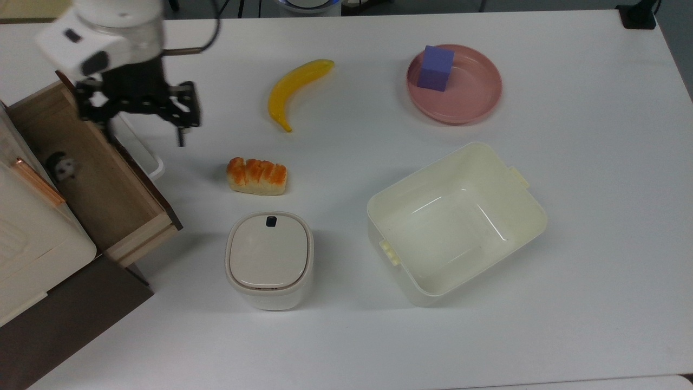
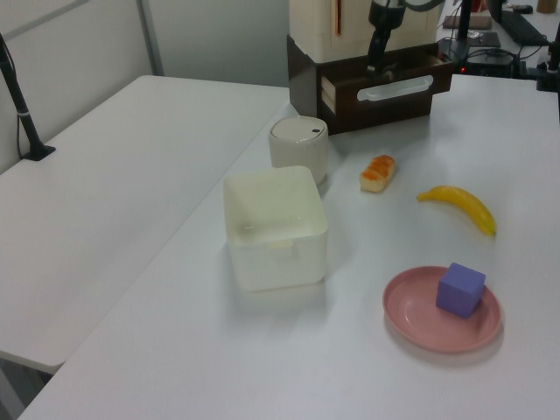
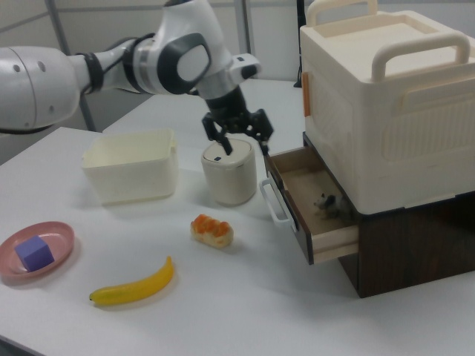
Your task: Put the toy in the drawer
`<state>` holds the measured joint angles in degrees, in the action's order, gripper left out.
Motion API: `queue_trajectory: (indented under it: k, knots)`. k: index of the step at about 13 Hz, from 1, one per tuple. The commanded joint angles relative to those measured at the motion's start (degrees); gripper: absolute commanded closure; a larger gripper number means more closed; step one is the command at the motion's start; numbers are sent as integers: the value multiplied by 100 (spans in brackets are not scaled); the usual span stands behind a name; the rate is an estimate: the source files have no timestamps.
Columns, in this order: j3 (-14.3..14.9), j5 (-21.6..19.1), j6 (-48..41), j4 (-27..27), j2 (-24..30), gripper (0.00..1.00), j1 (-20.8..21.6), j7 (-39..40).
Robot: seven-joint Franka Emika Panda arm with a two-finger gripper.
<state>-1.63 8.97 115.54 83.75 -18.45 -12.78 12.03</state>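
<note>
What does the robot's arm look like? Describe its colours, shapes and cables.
The arm is glossy white with rounded, bulbous segments and grey-black joint rings. It ends in a black gripper built of open linkage bars with thin dark fingers. A dark cable loops off the white wrist housing.

The toy (image 1: 63,166) lies blurred in the drawer (image 1: 103,179), whose inner end the cabinet (image 1: 27,238) hides.
</note>
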Motion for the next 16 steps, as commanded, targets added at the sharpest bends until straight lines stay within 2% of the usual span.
queue_trajectory:
  k: [1,2,5,7,9,10,12,16]
  knots:
    - [58,-148,-655,98,297,0,511,-1197]
    - [58,-236,-812,106,437,0,618,-1638]
    - [128,-272,-1621,351,920,0,1100,-1791]
    - [172,-622,-1710,580,1263,0,1129,-1792]
    - [181,-703,-2104,668,1500,0,1224,-1905]
    - [311,-703,-2123,869,1658,0,1391,-1932]
    - [768,-642,-2114,950,1730,0,1856,-1880]
    - [787,-624,-2123,915,1722,0,1814,-1862]
